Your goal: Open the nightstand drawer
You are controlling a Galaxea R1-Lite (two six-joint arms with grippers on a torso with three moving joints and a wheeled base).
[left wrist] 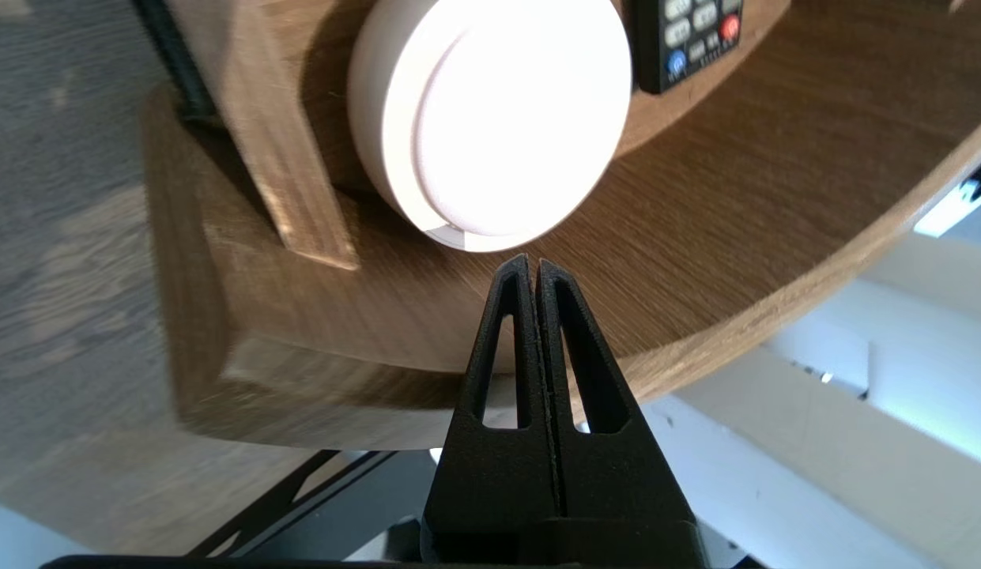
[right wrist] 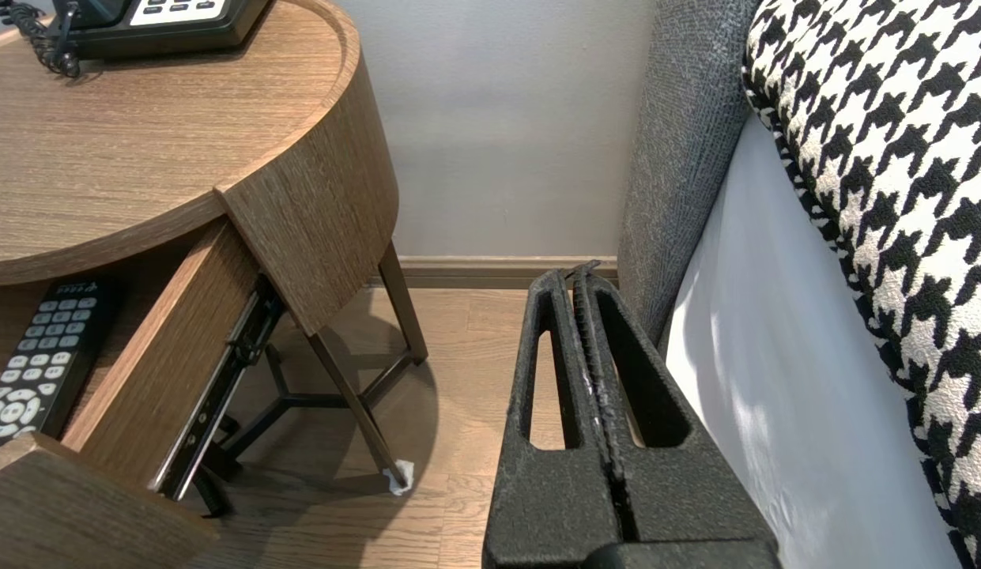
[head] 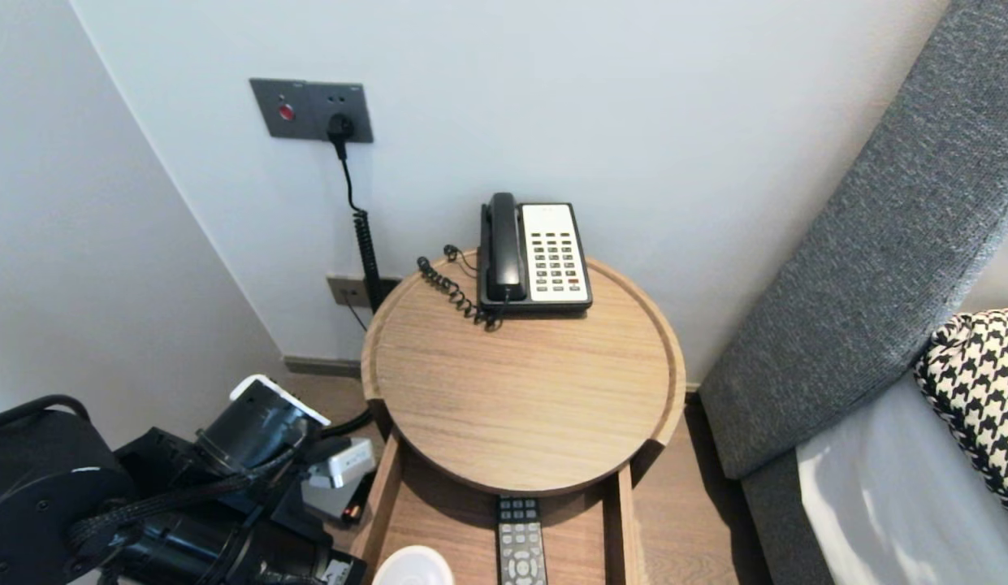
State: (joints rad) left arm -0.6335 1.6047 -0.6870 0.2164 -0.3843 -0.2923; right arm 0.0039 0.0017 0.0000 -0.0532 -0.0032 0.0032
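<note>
A: Largest first. A round, oak-coloured wooden bedside worktop [head: 520,406] carried a black-and-white desk telephone [head: 536,256] at its back edge. Below it, the wooden drawer [head: 382,500] stood pulled open.

B: Contents?

A: A long black remote control [head: 520,546] lay along the drawer floor. Beside it, toward the robot's left, a white round stepped disc [left wrist: 490,118] lay flat, near the drawer's side wall and curved front.

B: Arms?

A: The left gripper [left wrist: 532,265] hung over the drawer front, fingers pressed shut on nothing. Its tips were just short of the disc's rim; contact could not be told. The right gripper [right wrist: 579,273] was parked low beside the bed [right wrist: 775,356], fingers likewise closed and empty.

B: How would the disc handle?

A: Judged stiff, light and smooth-skinned, so likely slippery; it might chip if ceramic. It sat low, leaving little to get under. The best hold looked to be across the rim, on the sides clear of wall and remote, or at the raised step.
</note>
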